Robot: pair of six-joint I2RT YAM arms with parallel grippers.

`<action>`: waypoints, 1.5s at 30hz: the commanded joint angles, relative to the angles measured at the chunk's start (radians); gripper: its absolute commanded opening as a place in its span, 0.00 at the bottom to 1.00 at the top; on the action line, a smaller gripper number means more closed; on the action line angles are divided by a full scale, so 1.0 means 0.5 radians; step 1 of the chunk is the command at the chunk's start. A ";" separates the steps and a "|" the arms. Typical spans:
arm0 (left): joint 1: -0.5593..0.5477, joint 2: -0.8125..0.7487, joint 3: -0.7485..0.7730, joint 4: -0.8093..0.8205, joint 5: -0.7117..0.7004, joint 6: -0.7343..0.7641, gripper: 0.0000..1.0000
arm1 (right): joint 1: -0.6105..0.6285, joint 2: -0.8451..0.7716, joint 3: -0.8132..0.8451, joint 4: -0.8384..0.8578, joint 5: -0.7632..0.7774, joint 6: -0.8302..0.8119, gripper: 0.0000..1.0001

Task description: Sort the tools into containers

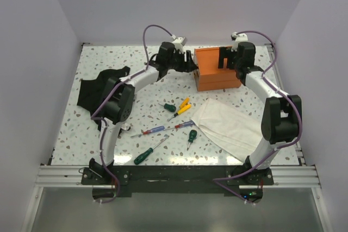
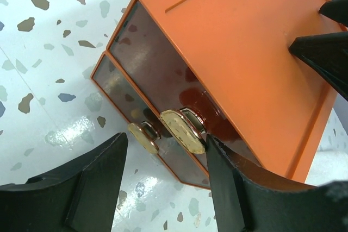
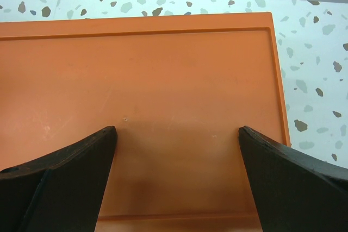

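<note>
From above, the orange box (image 1: 217, 71) sits near the far wall, both arms crowding it, screwdrivers (image 1: 163, 130) well apart mid-table. Left wrist: the left gripper (image 2: 166, 150) is part open around one drawer knob (image 2: 182, 130) and might catch the second knob (image 2: 143, 137) just beside. Right wrist: the right gripper (image 3: 176, 134) spreads wide over the box top; unbraced, the box could slide.

Both arms reach forward, left gripper (image 2: 163, 158) part open and right gripper (image 3: 176, 134) spread.
</note>
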 commanded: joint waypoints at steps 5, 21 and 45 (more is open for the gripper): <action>0.074 -0.057 0.079 -0.474 -0.436 0.051 0.61 | 0.012 0.113 -0.165 -0.510 -0.031 0.030 0.98; 0.375 -0.578 -0.571 -0.591 -0.402 0.207 0.60 | 0.000 0.089 -0.171 -0.504 -0.018 0.005 0.98; 0.537 -1.600 -1.467 -1.047 0.643 2.267 0.69 | 0.000 0.110 -0.205 -0.464 -0.043 0.005 0.98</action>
